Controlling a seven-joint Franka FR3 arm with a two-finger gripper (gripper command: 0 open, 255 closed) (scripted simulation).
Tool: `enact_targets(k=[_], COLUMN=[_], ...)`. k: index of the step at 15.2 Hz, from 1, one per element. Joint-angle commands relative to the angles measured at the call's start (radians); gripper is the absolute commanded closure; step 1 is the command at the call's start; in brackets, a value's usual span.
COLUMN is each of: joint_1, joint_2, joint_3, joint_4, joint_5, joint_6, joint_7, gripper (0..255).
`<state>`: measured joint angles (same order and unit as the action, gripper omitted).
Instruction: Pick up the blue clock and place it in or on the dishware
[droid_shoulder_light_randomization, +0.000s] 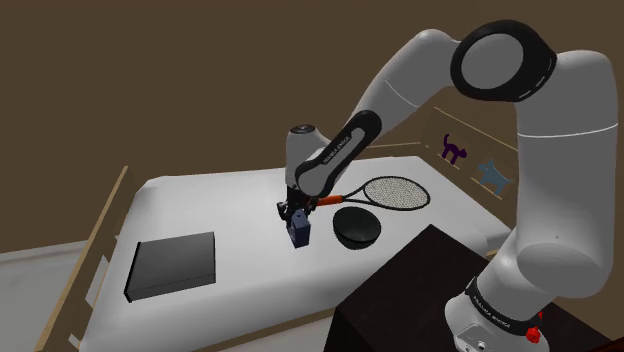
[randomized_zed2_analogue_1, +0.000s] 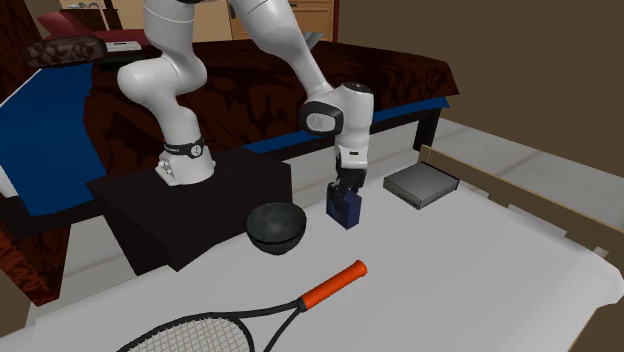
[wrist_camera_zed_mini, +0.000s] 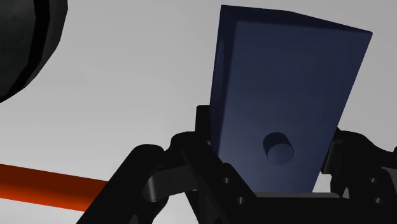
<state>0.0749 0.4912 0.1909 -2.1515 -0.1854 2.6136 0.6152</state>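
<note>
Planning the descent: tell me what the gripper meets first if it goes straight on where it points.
The blue clock, clasped between the fingers of the gripper; past it, the white bed cover just below. Whether the clock touches the cover is unclear.

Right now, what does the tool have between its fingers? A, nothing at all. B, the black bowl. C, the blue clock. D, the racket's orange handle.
C: in the wrist view the tool has its black fingers clasped against both sides of the blue clock, while the black bowl and the racket lie apart from it on the white surface.
</note>
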Motion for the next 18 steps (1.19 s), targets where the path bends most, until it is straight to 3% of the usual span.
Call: enact_targets(k=[1,18], joint_1=[-0.005,-0.038], joint_2=[-0.027,-0.216], joint_3=[0.007,0.052], joint_4=[-0.007,-0.008], joint_5=[0.009,0.083], joint_6=[-0.019,-0.203], joint_7=[-0.005,-0.057], gripper=[255,255])
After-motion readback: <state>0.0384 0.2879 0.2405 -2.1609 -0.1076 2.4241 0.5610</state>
